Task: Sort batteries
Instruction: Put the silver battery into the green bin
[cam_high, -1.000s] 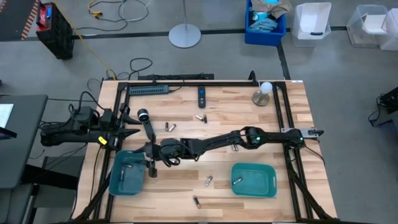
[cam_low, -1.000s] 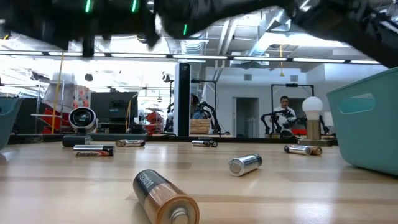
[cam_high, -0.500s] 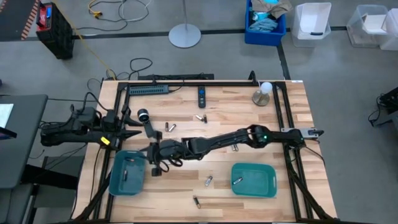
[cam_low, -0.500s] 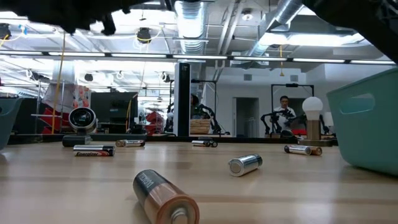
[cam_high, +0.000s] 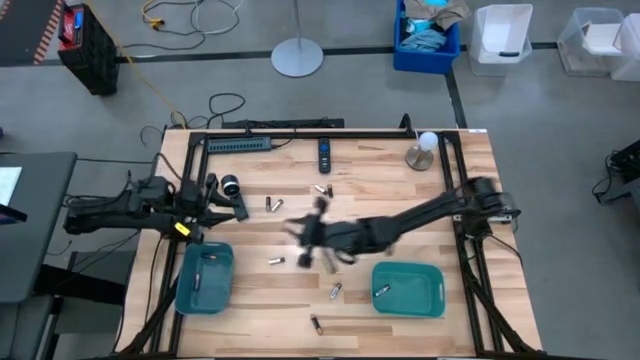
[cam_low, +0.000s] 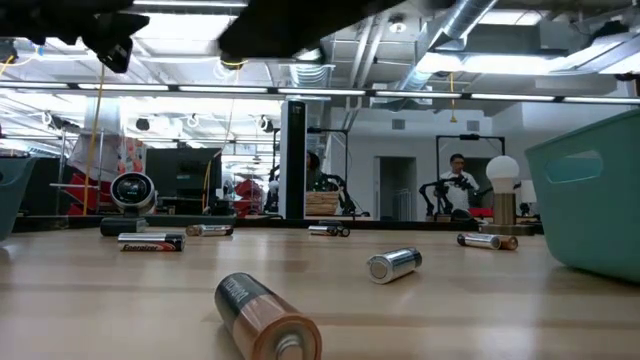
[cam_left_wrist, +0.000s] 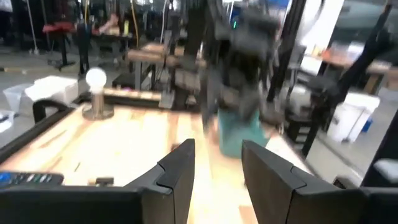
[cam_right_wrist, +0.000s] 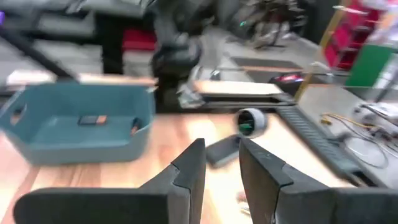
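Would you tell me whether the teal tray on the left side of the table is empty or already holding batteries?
Not empty. The left teal tray holds at least one battery in the high view.

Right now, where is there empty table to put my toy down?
Bare wood lies between the lamp and the right teal tray, and at the near edge left of the lone battery. The middle is crowded: the right hand hangs over scattered batteries.

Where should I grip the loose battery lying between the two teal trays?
Take the battery across its middle, coming straight down from above. It lies flat on the bare table with open space around it, so close across its narrow width, not along its length.
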